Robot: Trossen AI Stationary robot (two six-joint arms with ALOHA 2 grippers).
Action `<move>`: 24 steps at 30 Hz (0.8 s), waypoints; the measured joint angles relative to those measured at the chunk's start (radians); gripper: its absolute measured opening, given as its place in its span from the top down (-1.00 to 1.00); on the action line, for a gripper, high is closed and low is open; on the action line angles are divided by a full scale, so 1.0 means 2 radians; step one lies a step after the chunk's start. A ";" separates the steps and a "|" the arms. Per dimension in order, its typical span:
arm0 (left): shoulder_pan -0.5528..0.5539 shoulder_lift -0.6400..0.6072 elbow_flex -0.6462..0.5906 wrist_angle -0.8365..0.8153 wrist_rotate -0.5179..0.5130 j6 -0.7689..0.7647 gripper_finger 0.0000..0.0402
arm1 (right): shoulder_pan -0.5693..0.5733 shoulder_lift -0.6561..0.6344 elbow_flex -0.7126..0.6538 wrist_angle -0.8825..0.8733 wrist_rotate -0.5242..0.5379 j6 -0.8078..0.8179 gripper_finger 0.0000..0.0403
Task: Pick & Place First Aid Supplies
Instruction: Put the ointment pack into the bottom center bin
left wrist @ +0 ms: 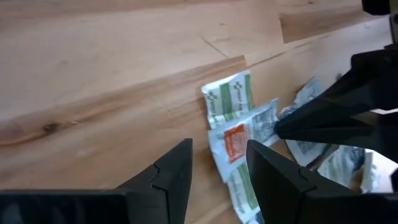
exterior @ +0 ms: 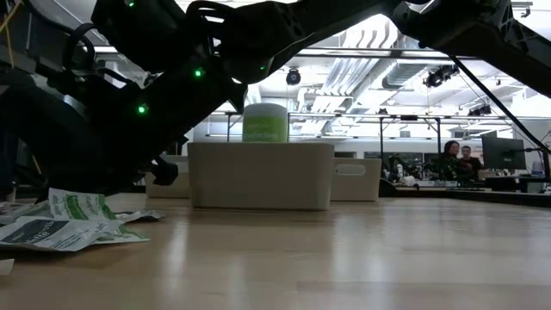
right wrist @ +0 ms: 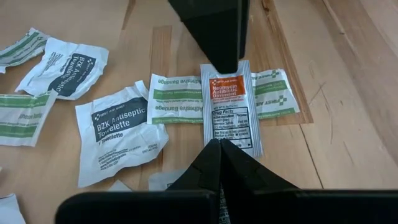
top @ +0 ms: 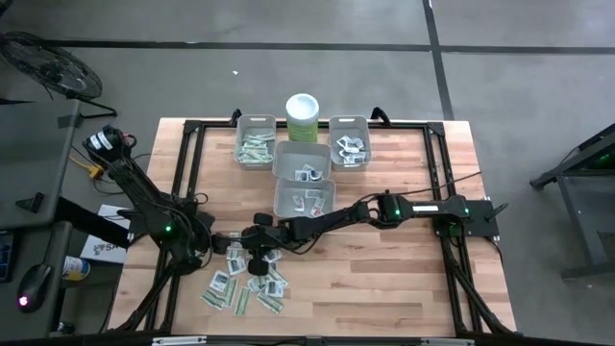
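Packets (top: pixel 242 286) of first aid supplies are spread loosely over the near-left part of the counter (top: pixel 384 269); roughly a dozen can be made out in the high view, though an exact count cannot be given. Further packets are held in four grey bins (top: pixel 304 198) grouped at the far side, and one green canister (top: pixel 303 117) with a white lid is placed between the two rear bins.

In the right wrist view, five or more packets are seen: two white towelette squares (right wrist: pixel 121 140), green-striped bandage strips (right wrist: pixel 180 99), and one antibiotic ointment packet (right wrist: pixel 230 106) laid across a strip.

The right arm is stretched leftward across the counter, and the right gripper (right wrist: pixel 219 142) is held low with its fingers closed on the end of the ointment packet. The left gripper (left wrist: pixel 217 171) is lowered beside the pile, fingers parted and empty.
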 joint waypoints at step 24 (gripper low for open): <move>0.000 0.001 -0.001 0.048 -0.024 0.002 0.24 | 0.000 0.000 -0.001 -0.001 0.001 0.000 1.00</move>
